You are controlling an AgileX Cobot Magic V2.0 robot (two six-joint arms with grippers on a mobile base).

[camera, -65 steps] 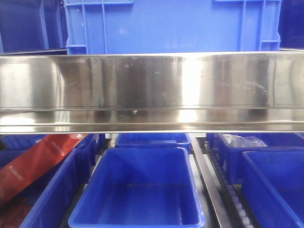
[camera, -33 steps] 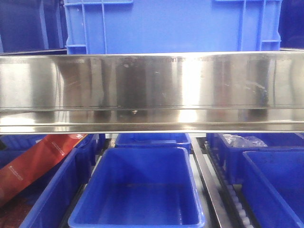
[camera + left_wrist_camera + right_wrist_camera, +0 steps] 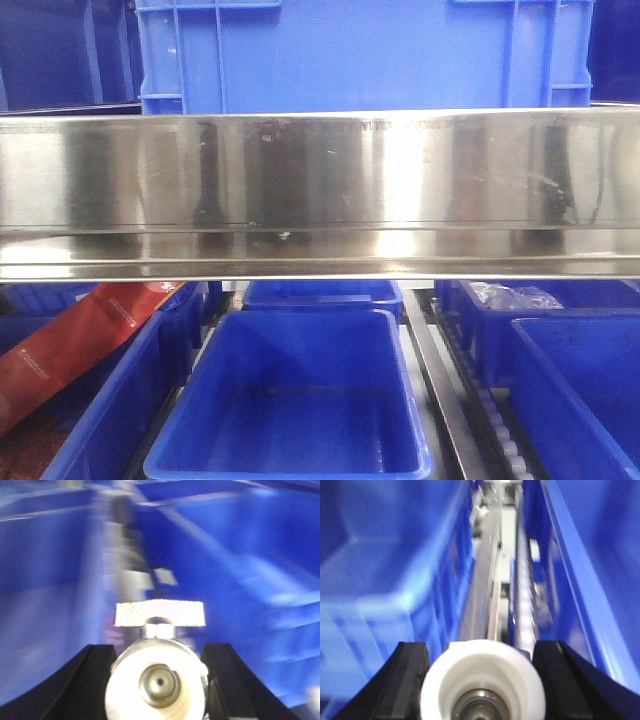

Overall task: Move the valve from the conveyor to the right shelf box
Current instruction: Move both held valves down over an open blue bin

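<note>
In the left wrist view, my left gripper (image 3: 159,651) is shut on a valve (image 3: 157,682). The valve's round white end faces the camera and its flat silver handle (image 3: 160,614) stands on top. In the right wrist view, my right gripper (image 3: 481,647) is shut on another valve (image 3: 482,677), of which only the white round end shows. Both wrist views are blurred, with blue shelf boxes (image 3: 590,555) behind the jaws. Neither gripper shows in the front view. The conveyor is out of view.
A wide steel shelf beam (image 3: 320,190) crosses the front view, with a large blue crate (image 3: 360,50) above it. Below stand open blue boxes at the centre (image 3: 300,400) and right (image 3: 580,390), and a left box (image 3: 110,420) with a red pack (image 3: 70,345). A roller track (image 3: 525,605) runs between boxes.
Dark vertical reflections have appeared on the steel beam at its left and right. The boxes in the front view have not moved.
</note>
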